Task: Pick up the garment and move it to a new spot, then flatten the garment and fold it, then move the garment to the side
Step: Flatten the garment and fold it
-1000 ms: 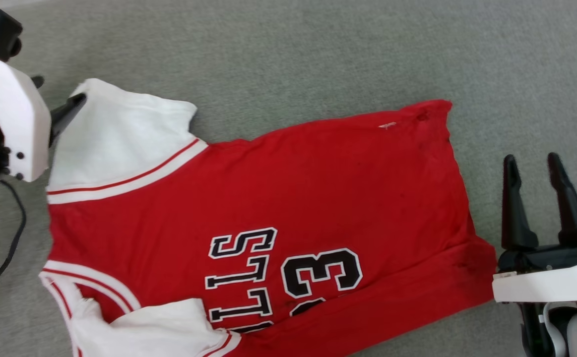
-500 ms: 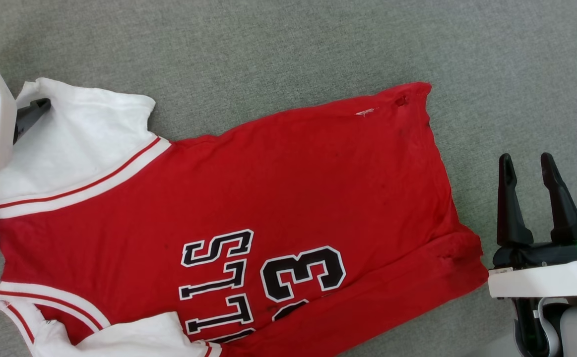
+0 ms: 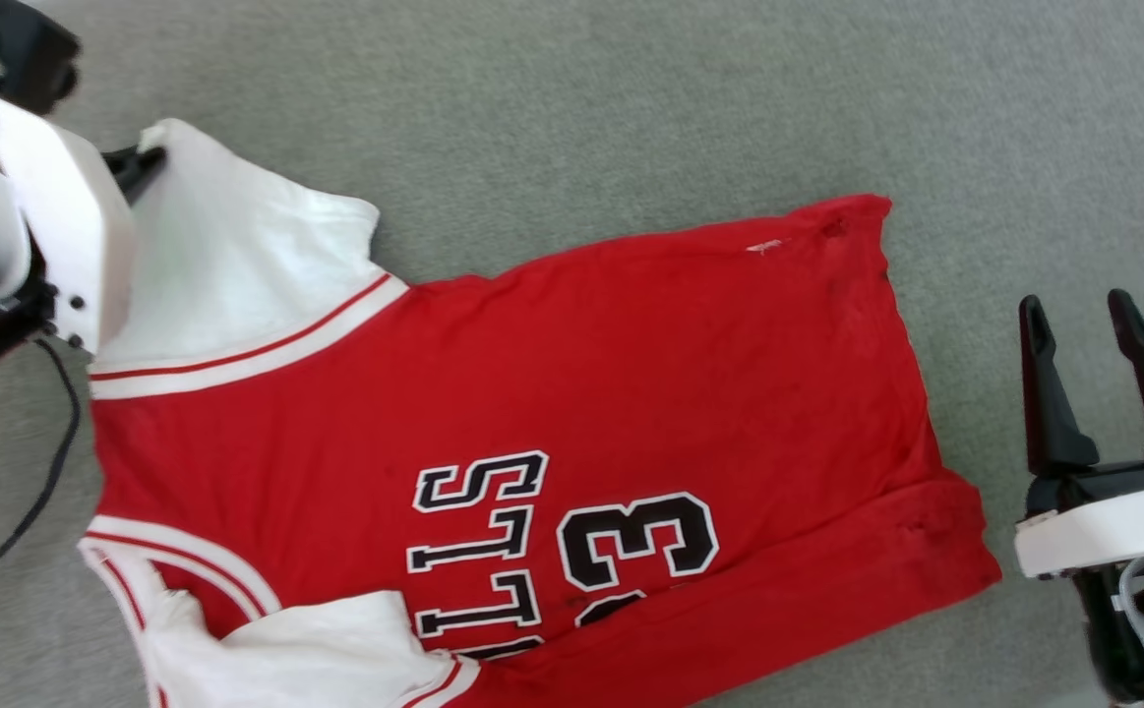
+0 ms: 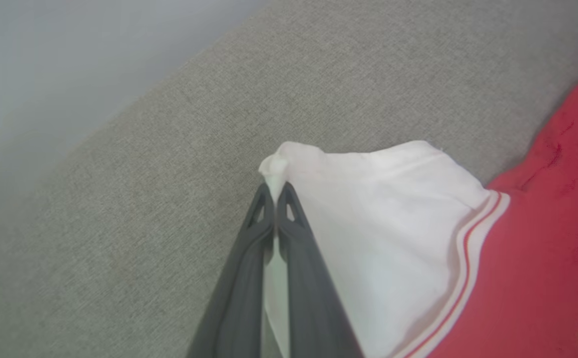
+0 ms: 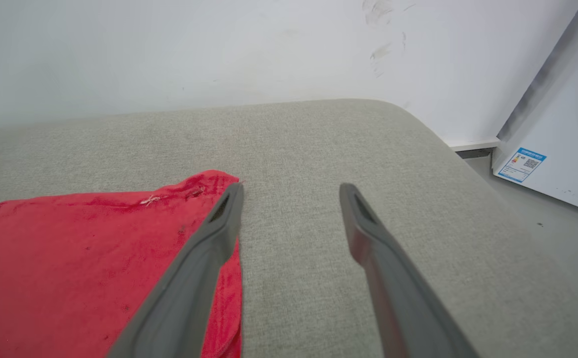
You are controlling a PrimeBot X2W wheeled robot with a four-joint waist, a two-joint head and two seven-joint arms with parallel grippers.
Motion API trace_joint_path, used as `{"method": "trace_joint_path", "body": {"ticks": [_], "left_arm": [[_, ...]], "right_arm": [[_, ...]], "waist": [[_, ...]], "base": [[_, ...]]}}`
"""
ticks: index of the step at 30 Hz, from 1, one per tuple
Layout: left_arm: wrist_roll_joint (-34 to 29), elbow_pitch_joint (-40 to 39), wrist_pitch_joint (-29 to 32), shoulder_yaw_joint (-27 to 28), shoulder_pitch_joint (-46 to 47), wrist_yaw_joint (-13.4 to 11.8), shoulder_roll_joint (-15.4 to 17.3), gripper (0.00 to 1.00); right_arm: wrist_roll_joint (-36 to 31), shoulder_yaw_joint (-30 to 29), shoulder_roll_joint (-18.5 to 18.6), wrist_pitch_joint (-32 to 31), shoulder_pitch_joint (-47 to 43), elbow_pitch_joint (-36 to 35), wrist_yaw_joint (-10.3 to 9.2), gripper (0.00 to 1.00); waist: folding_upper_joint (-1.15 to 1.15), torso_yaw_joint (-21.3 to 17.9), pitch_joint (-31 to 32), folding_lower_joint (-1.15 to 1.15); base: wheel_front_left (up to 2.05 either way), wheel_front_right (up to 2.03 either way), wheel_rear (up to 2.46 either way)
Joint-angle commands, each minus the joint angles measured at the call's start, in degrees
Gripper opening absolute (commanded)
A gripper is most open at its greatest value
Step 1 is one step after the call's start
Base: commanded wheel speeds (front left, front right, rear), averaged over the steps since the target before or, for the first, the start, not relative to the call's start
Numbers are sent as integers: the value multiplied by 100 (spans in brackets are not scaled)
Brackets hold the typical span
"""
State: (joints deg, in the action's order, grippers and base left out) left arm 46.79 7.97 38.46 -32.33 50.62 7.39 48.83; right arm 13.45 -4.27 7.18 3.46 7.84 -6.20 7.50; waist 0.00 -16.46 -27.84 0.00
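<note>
The garment (image 3: 552,393), a red jersey with white sleeves and black-and-white lettering, lies spread on a grey fabric surface (image 3: 631,98). At the far left, my left gripper (image 3: 139,162) is shut on the outer corner of the upper white sleeve (image 3: 227,256). In the left wrist view the two fingers of my left gripper (image 4: 275,191) press together with the sleeve (image 4: 393,223) corner pinched between them. My right gripper (image 3: 1083,320) stands open just right of the red hem, apart from it. The right wrist view shows my right gripper (image 5: 291,189) wide open over bare fabric beside the garment (image 5: 95,248).
A black cable (image 3: 50,442) hangs beside my left arm. The grey surface ends at a rounded edge (image 5: 448,144) on the right, with a white wall (image 5: 219,49) behind it. A white cabinet with a label (image 5: 522,164) stands on the floor beyond.
My left gripper has shut on the white sleeve's corner and lifted it slightly. The head camera swung left and back. My right gripper stays open by the hem.
</note>
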Motion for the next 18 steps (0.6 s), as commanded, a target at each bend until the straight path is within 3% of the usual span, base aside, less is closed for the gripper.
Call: {"method": "trace_joint_path", "body": {"ticks": [1,4,11,12,18], "left_arm": [[-83,-140,-128,-59,-75,4,26,0],[-110,-495,-378,-190,-202,8,18,0],[-180,-1471,-713,-348,-661,-48,75,0],[-180,-1471,-713,-348,-661,-48,75,0],[-239,-2140,-953,-340,-1000,-233,124,0]], "right_arm": [[-49,11,136,-208,-20,-112,-2,100],[95,119,465,-1050,-83,-257,-2,100],[696,379,1681,-3337,16,-698,-3,100],[696,379,1681,-3337,16,-698,-3,100],[1170,486,2363,-4959,573,-670,-3,100]], "waist": [[0,236,246,0],[0,430,419,0],[0,1011,612,0],[0,1011,612,0],[0,1441,491,0]], "base": [[0,0,0],[0,0,0],[0,0,0],[0,0,0],[0,0,0]]}}
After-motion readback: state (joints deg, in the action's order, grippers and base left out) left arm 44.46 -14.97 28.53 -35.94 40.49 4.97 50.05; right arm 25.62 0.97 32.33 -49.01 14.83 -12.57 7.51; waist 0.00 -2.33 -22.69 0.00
